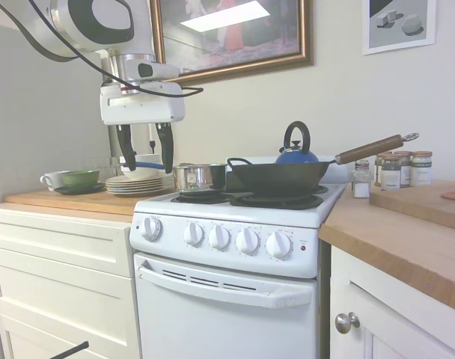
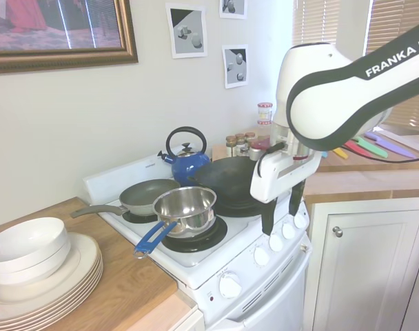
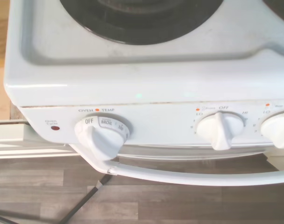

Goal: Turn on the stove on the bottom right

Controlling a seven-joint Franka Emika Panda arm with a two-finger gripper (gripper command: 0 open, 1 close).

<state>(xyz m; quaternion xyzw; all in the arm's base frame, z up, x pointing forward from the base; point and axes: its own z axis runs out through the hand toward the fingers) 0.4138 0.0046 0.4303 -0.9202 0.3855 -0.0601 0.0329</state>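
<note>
The white stove [image 1: 227, 299] fills the middle of the first exterior view. Five round white knobs run along its front panel, from the left one [image 1: 151, 228] to the right one [image 1: 278, 244], which has a small red light [image 1: 302, 247] beside it. My gripper [image 1: 145, 155] hangs open and empty above the stove's front left corner, clear of the knobs. From the other side, the gripper [image 2: 281, 210] is in front of the knob row [image 2: 276, 242]. The wrist view looks down on the oven knob [image 3: 100, 135], a burner knob [image 3: 220, 131] and the oven-door handle [image 3: 188, 176].
A steel saucepan [image 1: 199, 178] with a blue handle, a black wok [image 1: 276, 178] with a long wooden handle, a blue kettle [image 1: 297, 153] and a frying pan [image 2: 151, 195] sit on the burners. Stacked plates [image 1: 138, 182] stand on the left counter, spice jars [image 1: 396, 170] on the right.
</note>
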